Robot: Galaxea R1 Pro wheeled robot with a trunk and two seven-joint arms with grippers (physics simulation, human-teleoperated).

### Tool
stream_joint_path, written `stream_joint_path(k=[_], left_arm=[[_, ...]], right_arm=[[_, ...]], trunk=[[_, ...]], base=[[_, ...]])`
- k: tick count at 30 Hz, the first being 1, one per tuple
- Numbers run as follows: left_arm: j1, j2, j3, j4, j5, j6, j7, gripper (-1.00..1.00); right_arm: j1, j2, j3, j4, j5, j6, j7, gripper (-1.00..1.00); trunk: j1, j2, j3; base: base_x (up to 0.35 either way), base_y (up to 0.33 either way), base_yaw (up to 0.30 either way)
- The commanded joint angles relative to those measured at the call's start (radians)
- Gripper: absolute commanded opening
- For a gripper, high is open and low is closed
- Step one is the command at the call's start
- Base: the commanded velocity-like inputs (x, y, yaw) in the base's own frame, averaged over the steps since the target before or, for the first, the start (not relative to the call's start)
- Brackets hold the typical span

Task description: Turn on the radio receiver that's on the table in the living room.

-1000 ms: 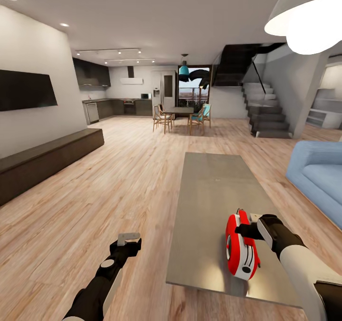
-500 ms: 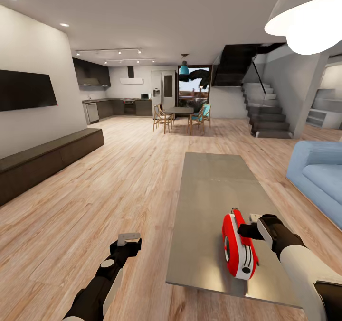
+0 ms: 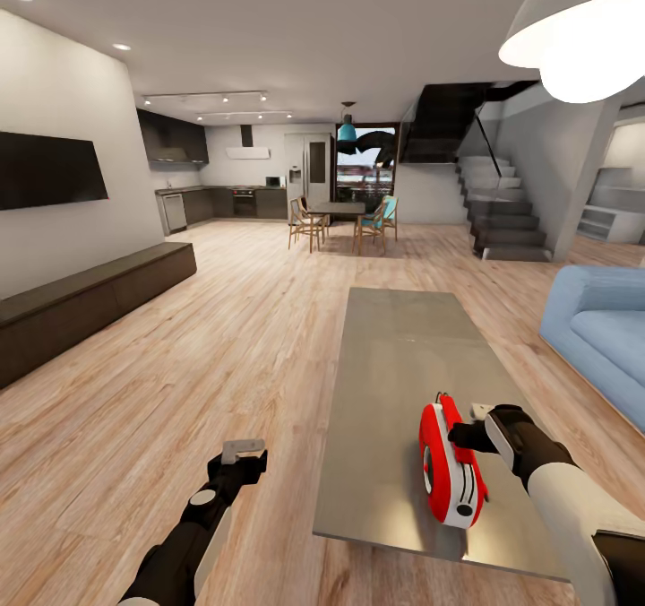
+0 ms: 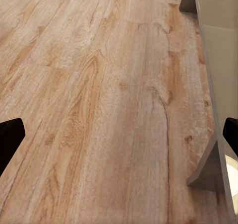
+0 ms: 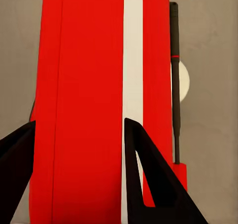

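Since a second ago the radio (image 3: pixel 451 464) has shifted slightly away from the sofa (image 3: pixel 598 337) and now stands near the table's (image 3: pixel 394 382) near edge, the right hand (image 3: pixel 466 434) pinching it, so the switch remains unpressed.

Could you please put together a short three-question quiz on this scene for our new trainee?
1. True or false: the radio receiver stands on the dark dining table.
2. Which gripper is at the radio: A) the left gripper, B) the right gripper?
3. Fill in: the left gripper hangs over the wooden ____.

Key:
1. False; it stands on the low grey table, near the end closest to the robot.
2. B; its dark fingers straddle the red case.
3. Floor.
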Motion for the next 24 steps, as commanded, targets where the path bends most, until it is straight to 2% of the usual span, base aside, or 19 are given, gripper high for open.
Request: stream_joint_path(k=[1, 9, 24], left_arm=[[0.0, 0.002, 0.0, 0.0, 0.001, 0.0, -0.001, 1.0], [0.0, 0.003, 0.0, 0.0, 0.0, 0.0, -0.001, 1.0], [0.0, 0.009, 0.0, 0.0, -0.003, 0.003, 0.0, 1.0]], right_arm=[[0.0, 0.0, -0.001, 0.0, -0.001, 0.0, 0.001, -1.0], [0.0, 0.0, -0.001, 0.0, -0.001, 0.0, 0.001, -1.0], [0.0, 0.0, -0.001, 0.0, -0.001, -0.001, 0.009, -1.0]], trunk=[[0.0, 0.0, 0.0], [0.0, 0.0, 0.0], [-0.057, 0.105, 0.047]], base=[[0.0, 0.0, 0.0], [0.0, 0.0, 0.0], [0.0, 0.0, 0.0]])
